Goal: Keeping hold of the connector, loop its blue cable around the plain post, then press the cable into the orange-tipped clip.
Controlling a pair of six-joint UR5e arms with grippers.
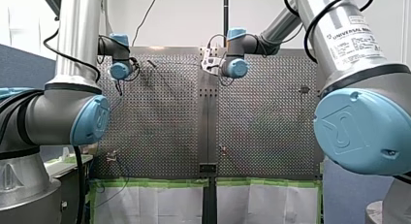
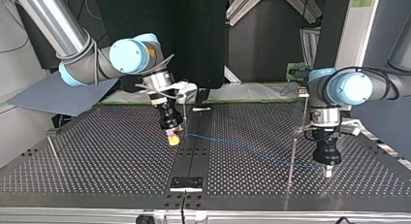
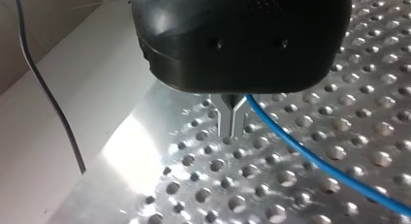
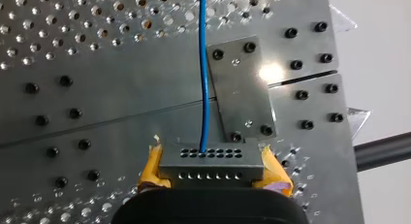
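In the top view my right gripper, with yellow pads, hovers near the table's middle seam. The right wrist view shows it shut on the grey connector, a block with rows of small holes. The blue cable leaves the connector and runs across to my left gripper at the view's right. It passes the thin plain post, on which side I cannot tell. In the left wrist view the metal fingers are shut, and the cable comes out at their base. No orange-tipped clip is clear in any view.
A second thin post stands at the top view's left. A small bolted metal plate lies on the centre seam near that view's front edge, also ahead of the connector. Small fixtures sit low on the table in the front view.
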